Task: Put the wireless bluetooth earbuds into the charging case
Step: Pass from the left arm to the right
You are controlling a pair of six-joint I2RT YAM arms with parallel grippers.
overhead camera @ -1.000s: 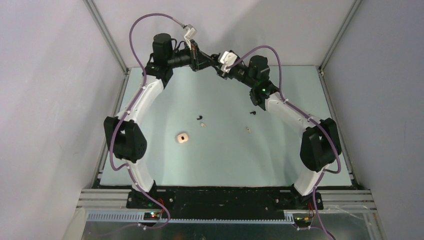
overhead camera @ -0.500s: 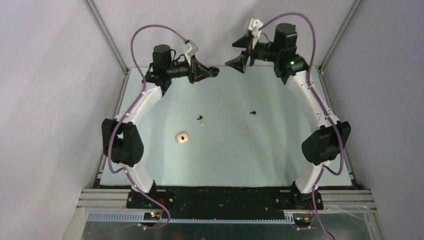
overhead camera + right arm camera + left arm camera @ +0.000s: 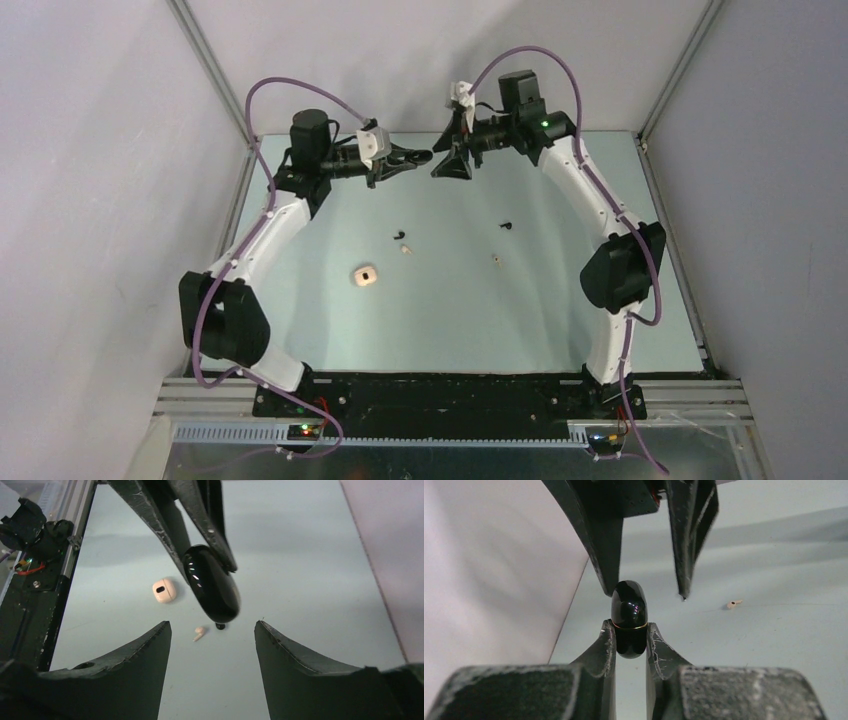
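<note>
While the left tool (image 3: 630, 630) is clamped on the black charging case (image 3: 629, 611), the case stands up from between its two scuffed dark fingers, gripped by its lower half, near the top centre of the overhead view. It is a glossy, rounded oblong with a thin gold seam around its middle. The right tool (image 3: 212, 625) faces it with jaws well apart and nothing between them. In the left wrist view its tapered tips sit on either side of the case's free end, and I cannot tell whether the nearer one touches.

On the matte, pale green desk (image 3: 450, 320), well apart from both tools, lie the tiny buds. A black earbud (image 3: 400, 236) and a cream earbud (image 3: 406, 250) lie just beside each other at centre. A second black earbud (image 3: 505, 226) and a second cream earbud (image 3: 494, 259) lie to the right. Left of centre sits the cream case (image 3: 365, 275), a smooth rounded shape with a small dark slot.
</note>
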